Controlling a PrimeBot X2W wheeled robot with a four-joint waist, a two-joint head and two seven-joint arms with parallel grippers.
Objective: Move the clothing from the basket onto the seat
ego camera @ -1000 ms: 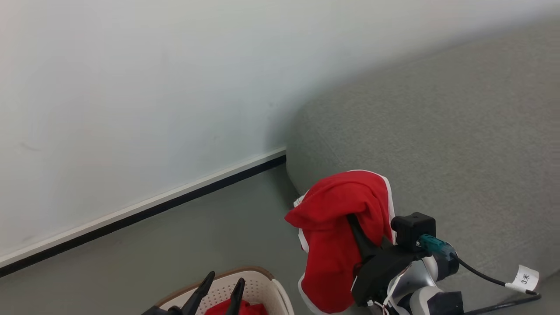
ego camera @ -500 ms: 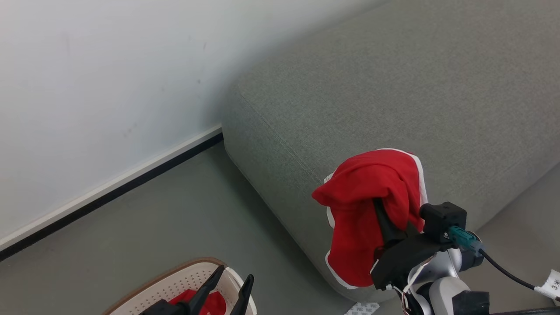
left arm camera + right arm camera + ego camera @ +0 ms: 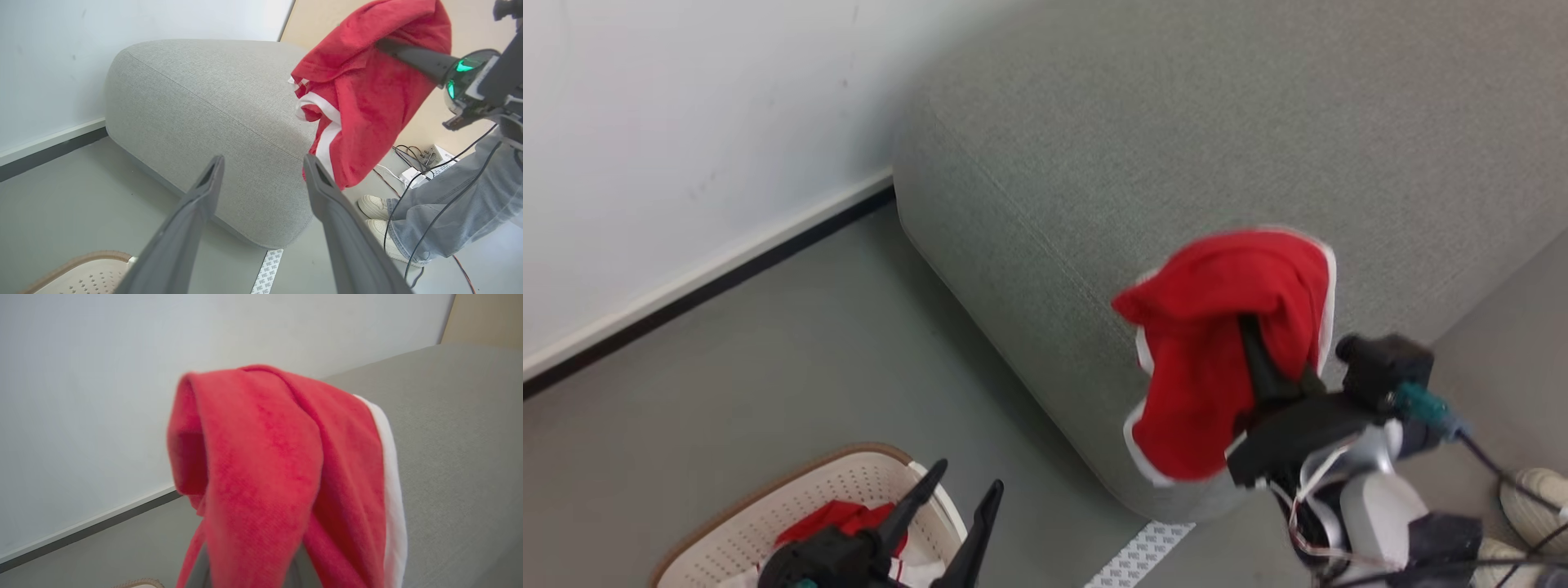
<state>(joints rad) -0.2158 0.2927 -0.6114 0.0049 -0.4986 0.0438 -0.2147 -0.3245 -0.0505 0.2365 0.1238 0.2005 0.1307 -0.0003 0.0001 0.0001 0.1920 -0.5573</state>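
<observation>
Floor tape (image 3: pixel 1139 555) near the right gripper (image 3: pixel 1250 336) bore unreadable print; that gripper clamped the clothing (image 3: pixel 1209 327), its fingertips buried; the left gripper (image 3: pixel 969 477) stood open, empty.

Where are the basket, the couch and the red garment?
Basket (image 3: pixel 841 482), head view: its perforated wall.
Couch (image 3: pixel 196 102), left wrist view: its top surface.
Red garment (image 3: pixel 261 457), right wrist view: its middle fold.

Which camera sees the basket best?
The head view: the basket shows its brown rim, holed wall and red clothing inside. The left wrist view catches a rim corner; the right wrist view, a sliver at its bottom edge.
</observation>
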